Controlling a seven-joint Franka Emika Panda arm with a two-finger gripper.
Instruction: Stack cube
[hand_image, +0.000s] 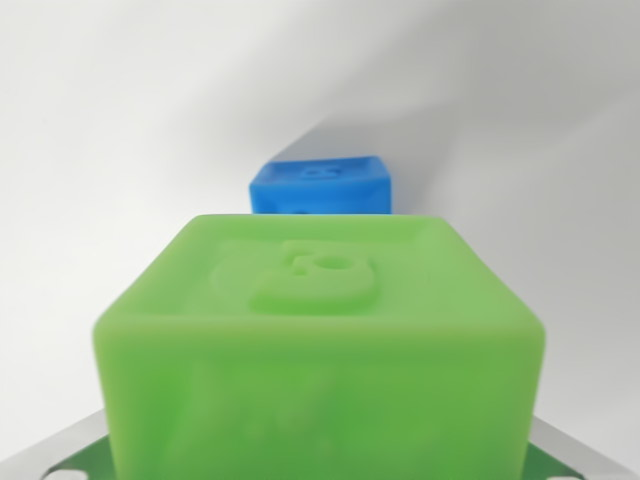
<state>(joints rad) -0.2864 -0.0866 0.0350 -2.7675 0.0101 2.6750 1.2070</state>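
Green cube (320, 350) fills the near view between tool parts, grip state unclear; blue cube (322, 186) beyond.

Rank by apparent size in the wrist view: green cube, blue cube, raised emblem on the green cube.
1. green cube
2. blue cube
3. raised emblem
The green cube sits nearest the camera, so the cubes' true sizes may match.

You are looking at a plain white surface (120, 150) in the background of the wrist view. A blue cube (322, 187) rests on it, farther back. Soft grey shadow falls on the surface beside that cube.
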